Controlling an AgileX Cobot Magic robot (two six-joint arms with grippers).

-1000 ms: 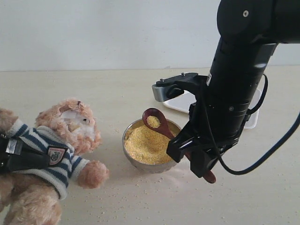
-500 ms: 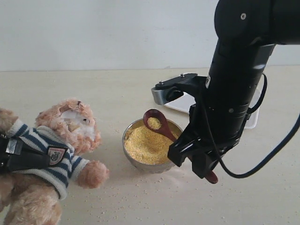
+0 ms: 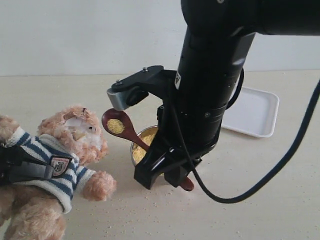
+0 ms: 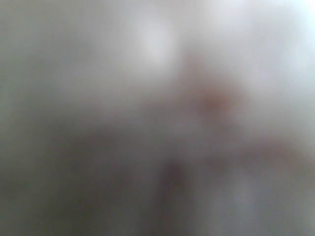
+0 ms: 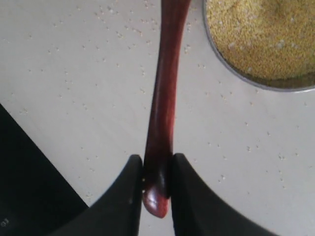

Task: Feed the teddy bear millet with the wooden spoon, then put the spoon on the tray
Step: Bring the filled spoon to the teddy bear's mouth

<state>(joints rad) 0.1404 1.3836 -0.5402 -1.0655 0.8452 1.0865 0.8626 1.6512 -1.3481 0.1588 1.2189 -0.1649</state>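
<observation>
**Operator:** Where is the spoon [image 3: 134, 139] relative to the right hand [image 5: 157, 166]?

**Technician:** The handle end sits between the hand's two fingers [image 5: 125, 196]. They are closed against it on both sides. The handle tip protrudes slightly past them. From the grip, the spoon slopes upward to its head, which is raised clear of the tabletop [image 3: 260, 195].

**Operator:** What is on the spoon head, and where is it?

**Technician:** It carries a small load of millet [image 3: 116, 126]. The head is just beside the face of the bear [image 3: 75, 131], on the side toward the bowl [image 3: 136, 150]. Contact with the fur cannot be confirmed.

**Operator:** Describe the arm pose.

**Technician:** The right arm comes down steeply from the top of the exterior view. The hand points down at the tabletop, well above it and in front of the bowl. The arm hides most of the bowl. The right wrist view shows the bowl filled with millet, with stray grains scattered around it. The tray [image 3: 252, 112] lies well apart, beyond the arm.

**Operator:** What is the left hand [image 3: 27, 171] doing?

**Technician:** A dark finger lies across the bear's striped shirt at the edge of the exterior view. The left wrist view is blur only. Whether this hand grips the bear cannot be told.
</observation>
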